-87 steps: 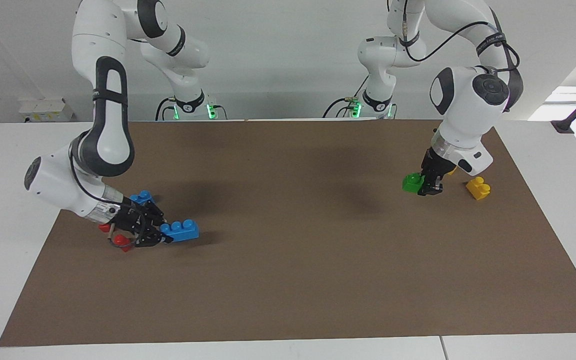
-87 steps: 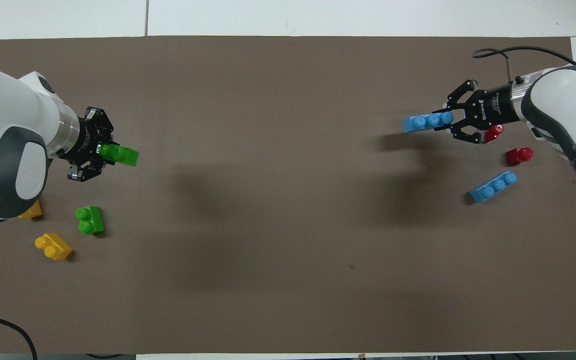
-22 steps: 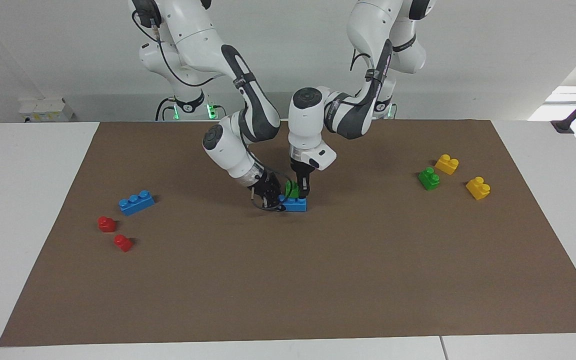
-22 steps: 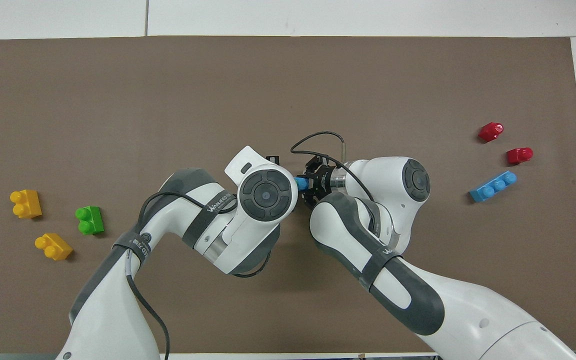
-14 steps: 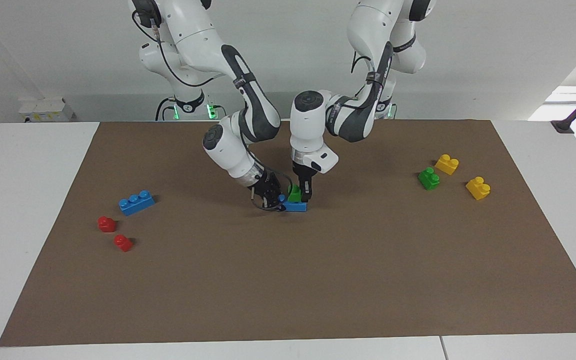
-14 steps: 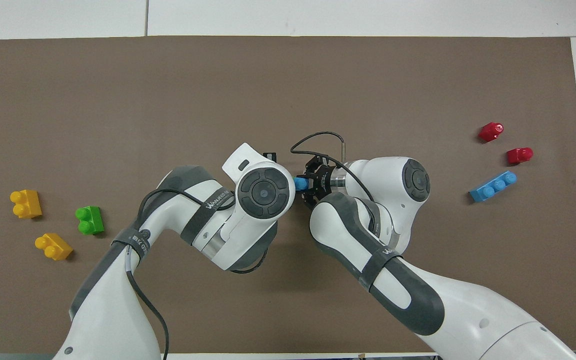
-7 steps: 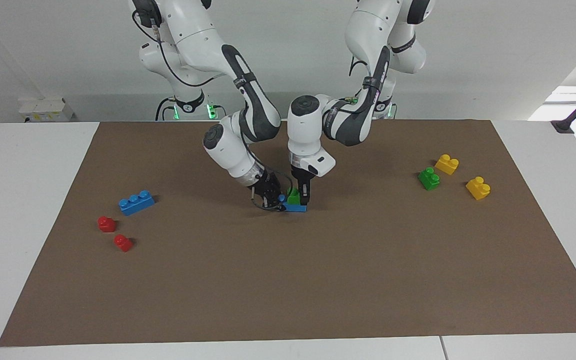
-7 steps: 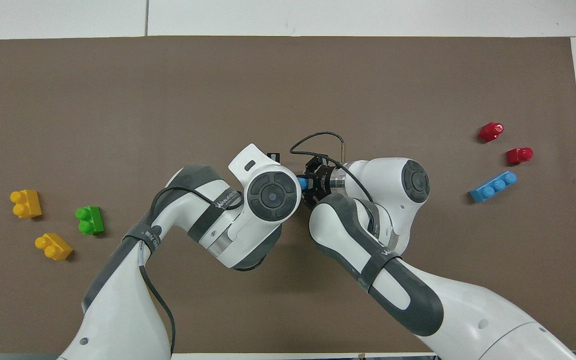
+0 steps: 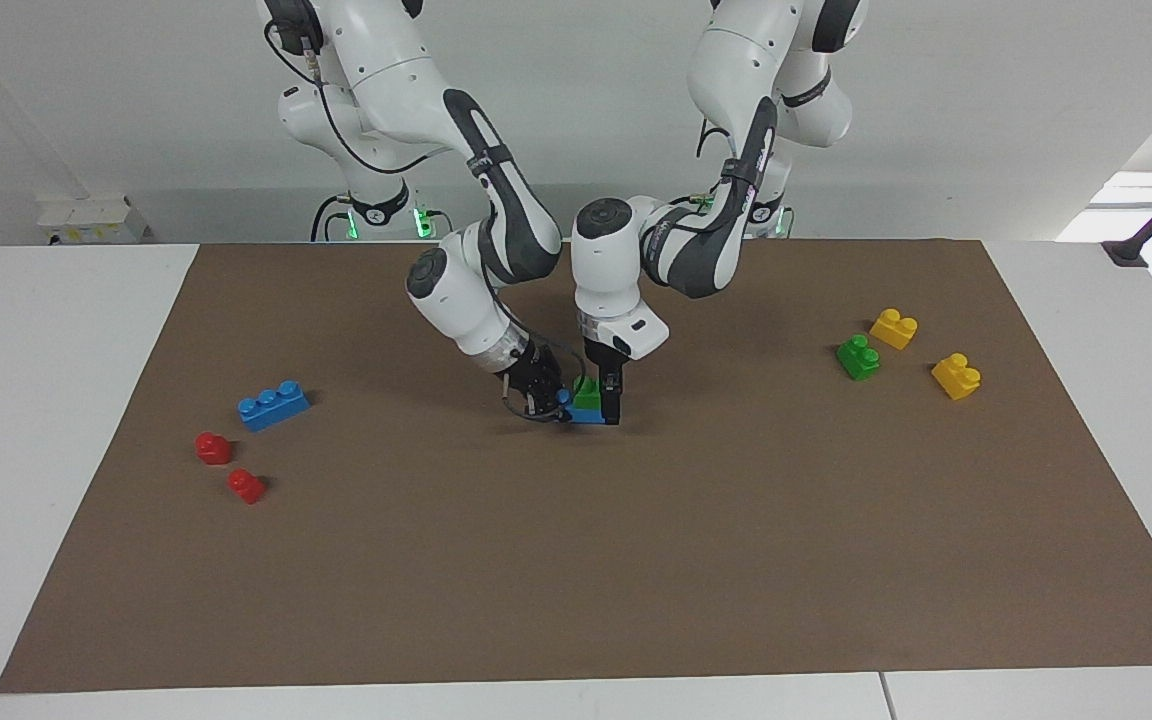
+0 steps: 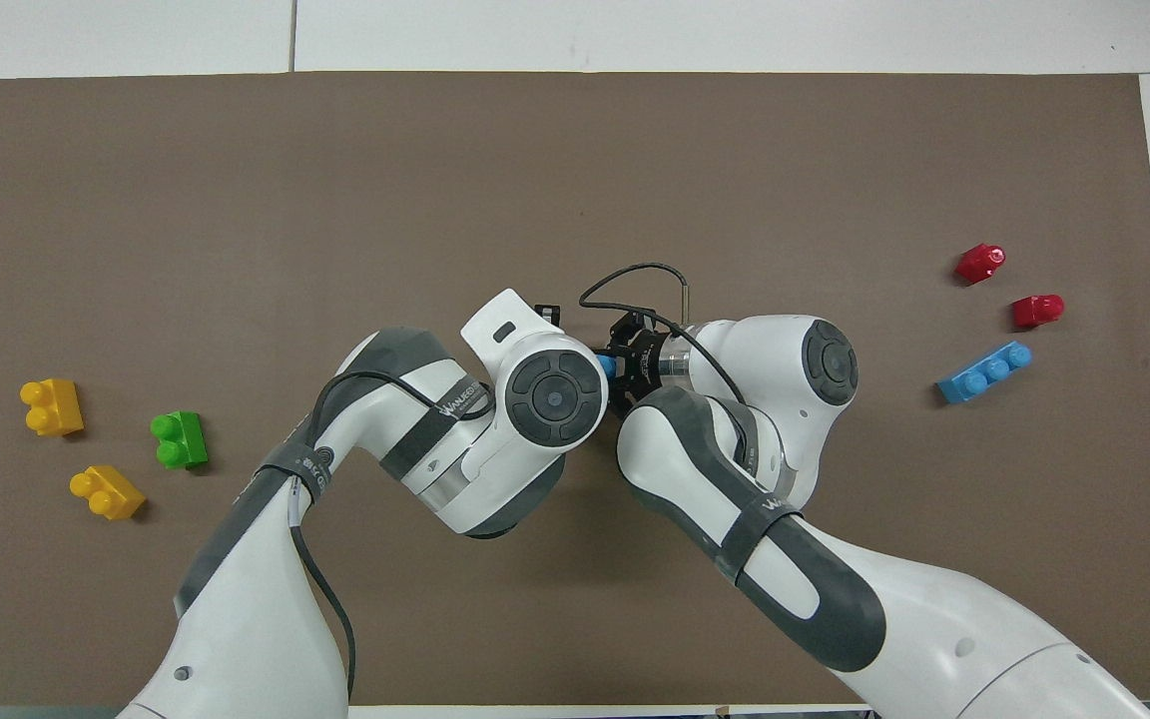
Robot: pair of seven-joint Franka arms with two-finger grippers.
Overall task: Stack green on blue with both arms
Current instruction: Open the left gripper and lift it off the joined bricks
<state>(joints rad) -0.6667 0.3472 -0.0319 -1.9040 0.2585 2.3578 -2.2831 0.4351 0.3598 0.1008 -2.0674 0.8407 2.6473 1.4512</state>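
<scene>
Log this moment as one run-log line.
stage: green brick seated on blue brick, mat centre | left end effector: at green brick | right end effector: shut on blue brick

A brown mat (image 9: 576, 560) covers the white table (image 9: 46, 400). Two red one-stud bricks (image 9: 214, 447) (image 9: 246, 486) lie near each other toward the right arm's end. Two yellow two-stud bricks (image 9: 893, 328) (image 9: 956, 376) lie toward the left arm's end, slightly apart

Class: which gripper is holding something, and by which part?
The right gripper holds the blue brick by one end; the green brick sits on it. The left gripper has opened around the green one.
</scene>
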